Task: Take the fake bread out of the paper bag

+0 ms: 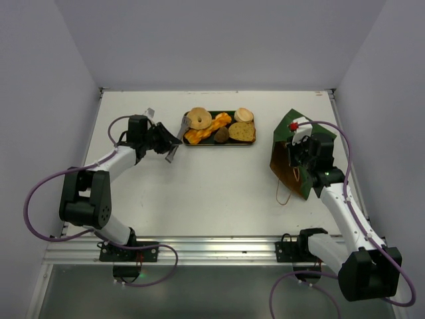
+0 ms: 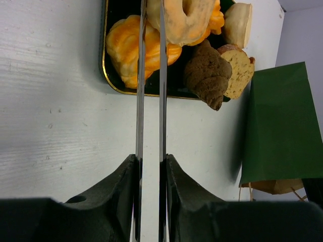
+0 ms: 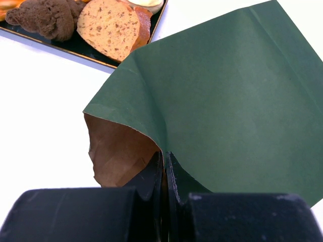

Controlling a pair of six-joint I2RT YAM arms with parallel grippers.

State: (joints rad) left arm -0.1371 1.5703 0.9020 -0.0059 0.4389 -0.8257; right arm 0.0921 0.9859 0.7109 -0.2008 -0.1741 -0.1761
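"What colour are they?"

"The left arm (image 1: 113, 161) and right arm (image 1: 345, 206) both have white links and black joints, on black bases (image 1: 119, 252)."

"Cables?"

"A purple cable (image 1: 26, 209) loops off each arm."

"And the ends?"

"The left gripper (image 2: 151, 160) and right gripper (image 3: 164, 162) are matte black and blocky. There's a red dot (image 1: 293, 125) by the right one."
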